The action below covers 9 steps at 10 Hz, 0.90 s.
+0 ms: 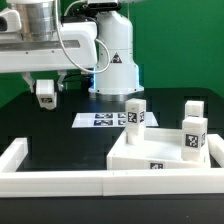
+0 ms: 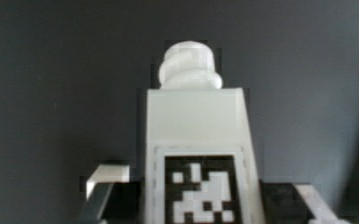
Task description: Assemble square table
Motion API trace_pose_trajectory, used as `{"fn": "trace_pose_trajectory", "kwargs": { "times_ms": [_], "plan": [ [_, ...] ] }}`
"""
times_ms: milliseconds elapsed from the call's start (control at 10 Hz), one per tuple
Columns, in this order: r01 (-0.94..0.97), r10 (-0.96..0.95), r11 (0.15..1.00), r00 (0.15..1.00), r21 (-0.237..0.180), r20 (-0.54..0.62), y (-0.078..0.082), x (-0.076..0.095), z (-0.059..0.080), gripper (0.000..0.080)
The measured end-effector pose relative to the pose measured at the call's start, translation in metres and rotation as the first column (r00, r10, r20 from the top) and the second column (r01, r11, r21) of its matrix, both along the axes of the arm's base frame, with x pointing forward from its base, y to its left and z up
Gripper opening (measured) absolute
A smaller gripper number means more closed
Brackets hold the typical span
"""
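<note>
Nearest the viewer, in front of the square slab (image 1: 160, 155), a long white rail (image 1: 60, 183) borders the black tabletop (image 1: 40, 125); it is no part of the furniture.

Just behind the rail, the slab lies flat on the tabletop, a tag on its front edge. Three legs stand upright on it:
- the near leg (image 1: 194, 137), at the slab's front corner toward the exterior view's right;
- the far right leg (image 1: 192, 109), at the slab's rear corner on the same side;
- the far left leg (image 1: 135, 115), at the slab's rear corner toward the exterior view's left.

The slab's front corner toward the exterior view's left carries nothing. Whether the three standing legs are screwed fully home cannot be told.

Beyond the slab, the marker board (image 1: 98, 120) lies flat on the tabletop.

Farther back, and well apart from the slab toward the exterior view's left, the claw (image 1: 45, 95) hangs above the tabletop. The wrist view shows the fourth leg (image 2: 197, 140) between its fingers (image 2: 105, 185), tag toward the camera and threaded tip pointing away; the claw is judged clamped on this leg.

Progress, as a judgement: three of four legs appear placed. What remains is to carry the fourth leg to the slab's bare corner, seat its tip in the hole there and turn it tight.
</note>
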<state>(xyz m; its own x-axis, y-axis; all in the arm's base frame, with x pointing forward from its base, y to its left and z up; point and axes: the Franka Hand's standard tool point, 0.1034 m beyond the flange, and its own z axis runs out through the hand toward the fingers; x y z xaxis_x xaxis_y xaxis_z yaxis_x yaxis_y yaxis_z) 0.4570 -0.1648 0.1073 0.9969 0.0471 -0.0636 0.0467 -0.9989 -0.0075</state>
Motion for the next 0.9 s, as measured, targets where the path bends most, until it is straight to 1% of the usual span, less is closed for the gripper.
{"fn": "trace_pose_trajectory", "kwargs": {
  "times_ms": [100,200,300,400,600,700,800,900],
  "plan": [
    [-0.01,0.011,1.0,0.999,-0.015,0.048,-0.003,0.001,0.0,0.029],
    [-0.013,0.018,0.999,0.992,-0.038,0.121,-0.009,0.002,0.0,0.029],
    [0.013,-0.005,0.999,0.986,-0.048,0.165,-0.007,0.001,0.0,0.029],
    [0.029,-0.02,0.999,0.98,-0.042,0.197,0.006,0.006,0.003,0.029],
    [0.07,-0.051,0.996,0.954,-0.053,0.297,0.018,0.022,0.01,0.029],
    [0.083,-0.043,0.992,0.93,-0.093,0.366,0.012,0.026,0.016,0.029],
    [0.098,-0.034,0.985,0.911,-0.138,0.41,0.001,0.019,0.017,0.029],
    [0.099,-0.035,0.986,0.908,-0.134,0.417,0.004,0.019,0.019,0.029]
  ]
}}
